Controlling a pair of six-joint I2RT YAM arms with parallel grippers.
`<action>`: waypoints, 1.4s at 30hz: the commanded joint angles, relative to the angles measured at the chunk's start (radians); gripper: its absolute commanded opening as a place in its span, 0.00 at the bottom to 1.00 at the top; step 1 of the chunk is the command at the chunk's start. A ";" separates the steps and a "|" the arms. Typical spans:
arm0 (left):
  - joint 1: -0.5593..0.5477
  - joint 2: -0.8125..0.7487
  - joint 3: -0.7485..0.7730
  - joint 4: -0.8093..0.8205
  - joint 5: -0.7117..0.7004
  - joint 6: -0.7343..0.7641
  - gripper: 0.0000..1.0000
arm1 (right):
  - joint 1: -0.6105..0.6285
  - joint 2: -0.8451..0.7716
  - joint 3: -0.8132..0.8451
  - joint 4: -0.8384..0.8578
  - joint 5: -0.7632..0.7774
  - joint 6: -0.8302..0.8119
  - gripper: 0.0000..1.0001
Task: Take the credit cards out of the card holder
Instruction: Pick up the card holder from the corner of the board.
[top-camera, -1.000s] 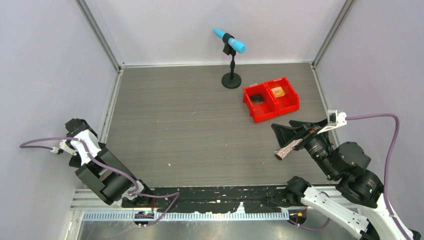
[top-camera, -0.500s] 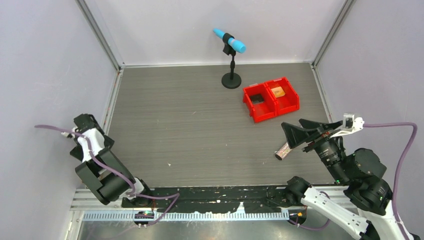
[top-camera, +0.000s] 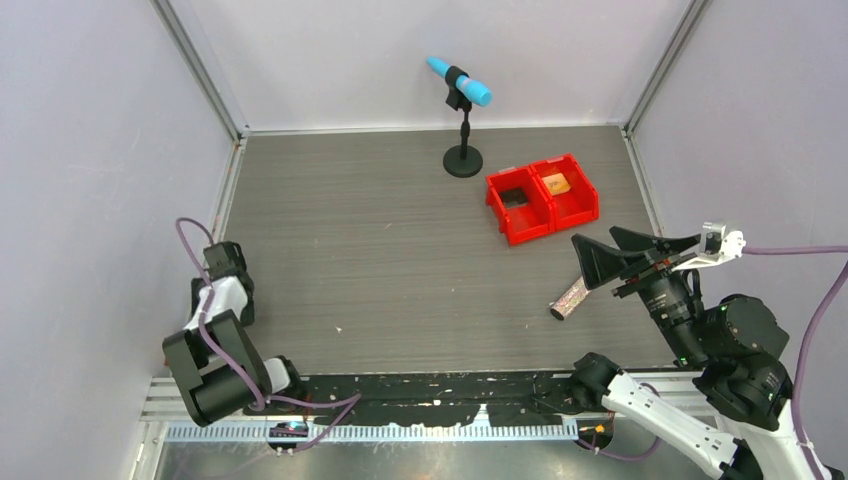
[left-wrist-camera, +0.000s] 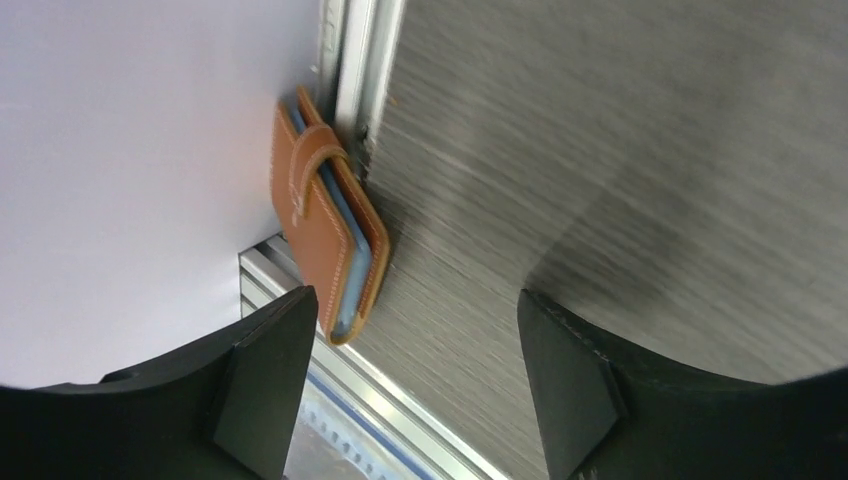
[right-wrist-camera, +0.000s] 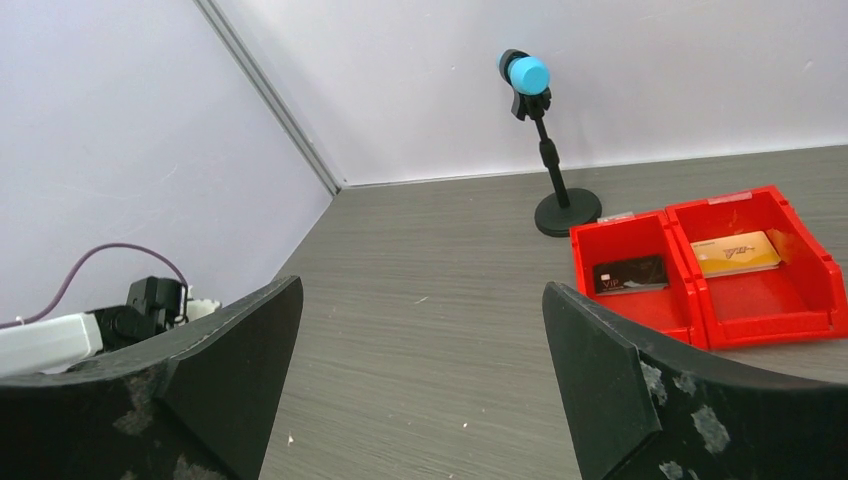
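The card holder (left-wrist-camera: 325, 235) is a brown leather wallet, folded shut with its strap tab across the edge. It stands on edge against the metal rail at the table's left side. It shows only in the left wrist view; in the top view the left arm hides it. My left gripper (left-wrist-camera: 415, 345) is open and empty, its left finger (left-wrist-camera: 265, 375) just beside the holder's near end, not touching. In the top view it (top-camera: 218, 268) sits at the left edge. My right gripper (top-camera: 628, 258) is open and empty, also shown in its wrist view (right-wrist-camera: 420, 300).
Two joined red bins (top-camera: 575, 208) stand at the back right, one with a black card (right-wrist-camera: 630, 274), one with a gold card (right-wrist-camera: 740, 252). A silvery glittery piece (top-camera: 569, 298) lies on the table by the right gripper. A blue microphone on a stand (top-camera: 462, 160) stands at the back.
The left arm has folded down and swung its wrist toward the table's left edge. The right gripper has mainly risen a little; the silvery piece stayed put.
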 joint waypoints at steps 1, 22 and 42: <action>0.001 -0.044 -0.076 0.185 -0.025 0.218 0.77 | 0.003 0.019 0.026 0.042 0.023 -0.024 0.98; 0.030 0.115 -0.062 0.233 -0.155 0.272 0.57 | 0.003 0.027 0.020 0.081 0.060 -0.065 0.99; 0.050 0.169 -0.013 0.162 -0.128 0.255 0.14 | 0.003 0.016 0.035 0.104 0.063 -0.073 0.98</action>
